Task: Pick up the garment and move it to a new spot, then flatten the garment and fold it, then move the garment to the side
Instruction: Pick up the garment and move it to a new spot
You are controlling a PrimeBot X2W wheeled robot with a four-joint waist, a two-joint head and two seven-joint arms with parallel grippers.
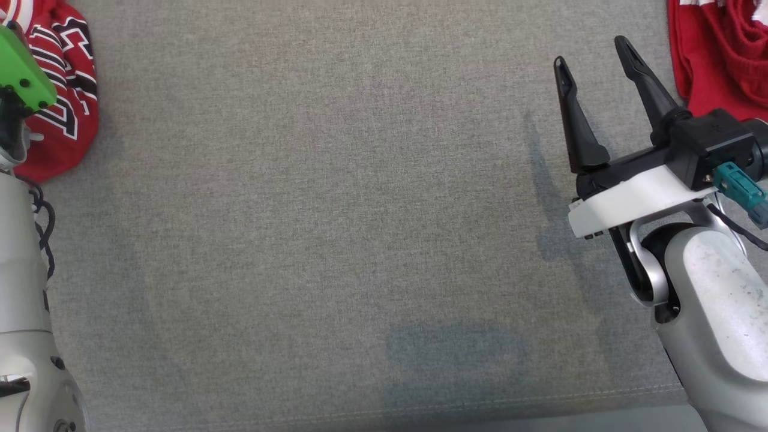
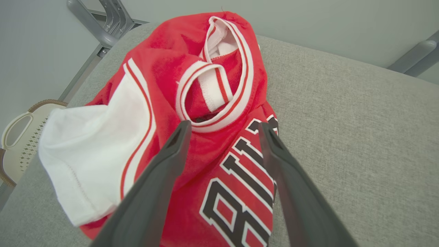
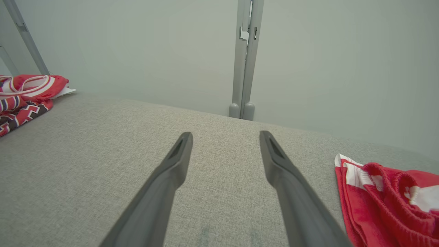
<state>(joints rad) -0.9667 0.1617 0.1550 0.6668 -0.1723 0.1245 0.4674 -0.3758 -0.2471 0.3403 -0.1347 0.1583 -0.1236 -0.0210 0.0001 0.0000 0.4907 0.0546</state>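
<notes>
Red jersey (image 1: 60, 108) lies bunched at 10 o'clock on the grey pad (image 1: 336, 210). It looks light, limp and a bit slick, and will likely sag when lifted. Left gripper (image 2: 223, 125) is aimed at it, jaws spread, empty. Best pinch is the ribbed collar (image 2: 248, 79). Right gripper (image 1: 591, 51) is at 2 o'clock, jaws spread, holding nothing.

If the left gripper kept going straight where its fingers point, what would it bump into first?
Most likely the red jersey: it lies crumpled right ahead of the open left gripper. How near it is, the picture does not tell.
</notes>
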